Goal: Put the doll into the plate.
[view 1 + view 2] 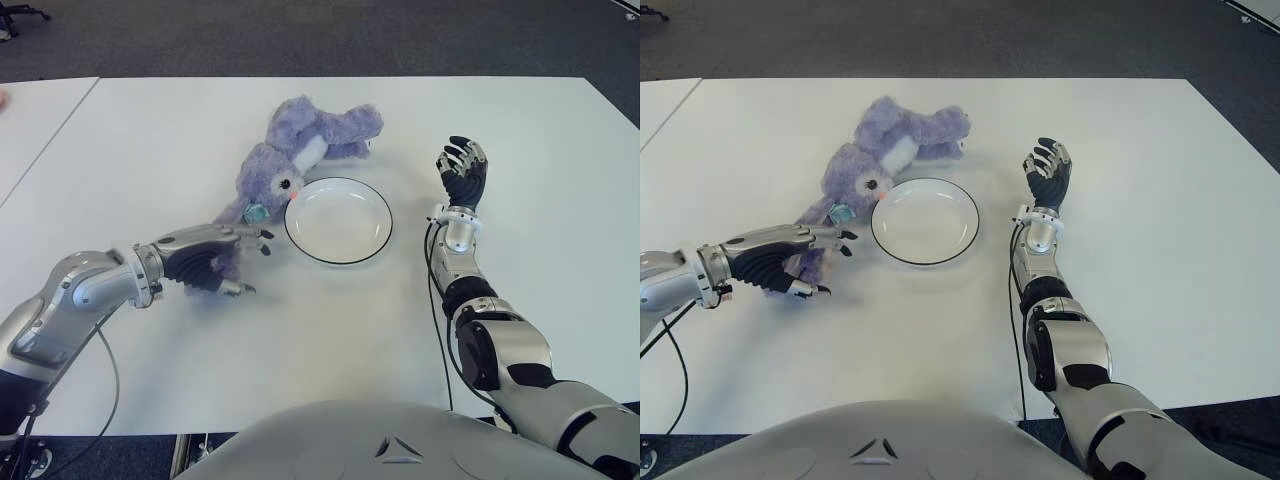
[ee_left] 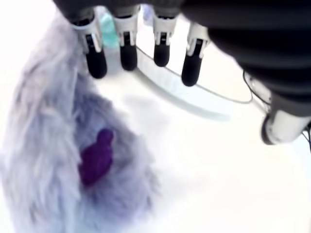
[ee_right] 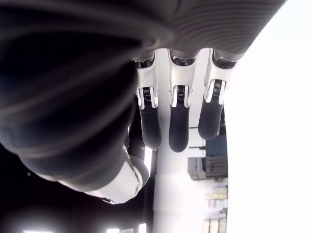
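A purple plush doll (image 1: 300,150) lies on its side on the white table, its head touching the left rim of the plate. The white plate (image 1: 340,225) with a thin black rim holds nothing. My left hand (image 1: 250,265) is open at the doll's near end, left of the plate, with fingers stretched out over the fur and thumb below. In the left wrist view the straight fingers (image 2: 129,53) hover above the purple fur (image 2: 53,145) and grip nothing. My right hand (image 1: 462,168) shows right of the plate, open, fingers pointing up.
The white table (image 1: 150,130) extends wide around the plate. A second white table (image 1: 35,120) adjoins it at the far left. Dark floor lies beyond the far edge. A black cable (image 1: 432,300) runs along my right forearm.
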You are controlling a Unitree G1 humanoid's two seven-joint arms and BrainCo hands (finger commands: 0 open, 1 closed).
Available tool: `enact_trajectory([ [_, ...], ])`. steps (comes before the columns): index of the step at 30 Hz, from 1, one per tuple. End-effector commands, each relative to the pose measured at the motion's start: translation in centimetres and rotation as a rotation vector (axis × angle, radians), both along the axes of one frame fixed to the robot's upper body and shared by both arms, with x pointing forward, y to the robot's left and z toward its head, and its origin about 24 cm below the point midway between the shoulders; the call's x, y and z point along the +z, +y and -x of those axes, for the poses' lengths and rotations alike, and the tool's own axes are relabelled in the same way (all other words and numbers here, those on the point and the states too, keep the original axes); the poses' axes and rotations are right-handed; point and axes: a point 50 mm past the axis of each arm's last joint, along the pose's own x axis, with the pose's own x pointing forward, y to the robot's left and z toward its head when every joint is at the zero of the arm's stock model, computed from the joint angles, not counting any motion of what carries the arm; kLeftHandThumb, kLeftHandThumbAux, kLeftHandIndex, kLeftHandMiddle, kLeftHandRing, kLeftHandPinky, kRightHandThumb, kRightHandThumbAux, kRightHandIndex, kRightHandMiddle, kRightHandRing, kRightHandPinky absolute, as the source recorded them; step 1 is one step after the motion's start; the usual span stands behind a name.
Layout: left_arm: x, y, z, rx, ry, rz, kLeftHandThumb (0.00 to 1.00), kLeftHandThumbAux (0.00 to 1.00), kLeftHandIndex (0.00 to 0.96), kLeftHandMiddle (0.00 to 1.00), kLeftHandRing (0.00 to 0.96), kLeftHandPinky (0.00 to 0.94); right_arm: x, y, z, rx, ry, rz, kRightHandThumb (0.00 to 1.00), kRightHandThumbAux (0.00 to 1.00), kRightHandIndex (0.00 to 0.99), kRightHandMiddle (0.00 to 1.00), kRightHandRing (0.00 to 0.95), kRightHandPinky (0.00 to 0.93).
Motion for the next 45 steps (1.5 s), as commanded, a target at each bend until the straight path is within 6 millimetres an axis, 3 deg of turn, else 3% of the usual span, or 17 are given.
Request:
enact_trajectory([
  [1,0.1,0.9,-0.9,0.179,-0.187,0.172,0.354,0.496,0.239,0.127,0.153,0.240,-13.5,1.6,12.4,-0.018,0.584,-0.079,0.561,0.897,0.310,0.272,0.275,0.288],
  [4,1.0,0.7,-1.1,0.245,-0.388,0.337,0.434,0.492,0.259,0.168,0.205,0.333,-13.5,1.6,12.3,-0.015,0.587,-0.071,0.560,0.897,0.312,0.273,0.274,0.288],
  [8,1.2,0.7,-1.1,0.282,-0.494,0.414,0.467,0.475,0.269,0.201,0.255,0.399,-13.5,1.7,12.3,-0.014,0.586,-0.069,0.559,0.900,0.315,0.274,0.272,0.290],
  [14,2.2,0.4,-1.1,0.408,-0.794,0.649,0.445,0.417,0.266,0.219,0.282,0.373,-13.5,1.7,12.4,-0.014,0.589,-0.071,0.589,0.908,0.317,0.277,0.273,0.267],
  [20,3.0,0.3,-1.2,0.434,-0.932,0.741,0.434,0.375,0.241,0.206,0.272,0.341,-13.5,1.7,12.3,-0.006,0.589,-0.068,0.584,0.909,0.319,0.282,0.276,0.283],
  [29,3.4,-0.7,-1.7,0.395,-1.002,0.821,0.437,0.362,0.192,0.156,0.190,0.237,-13.5,1.8,12.4,-0.001,0.592,-0.053,0.542,0.906,0.321,0.285,0.280,0.303],
  [45,2.9,-2.1,-2.2,0.354,-0.970,0.896,0.490,0.355,0.203,0.122,0.158,0.234,-13.5,1.9,12.3,0.007,0.594,-0.020,0.561,0.904,0.318,0.294,0.299,0.340],
])
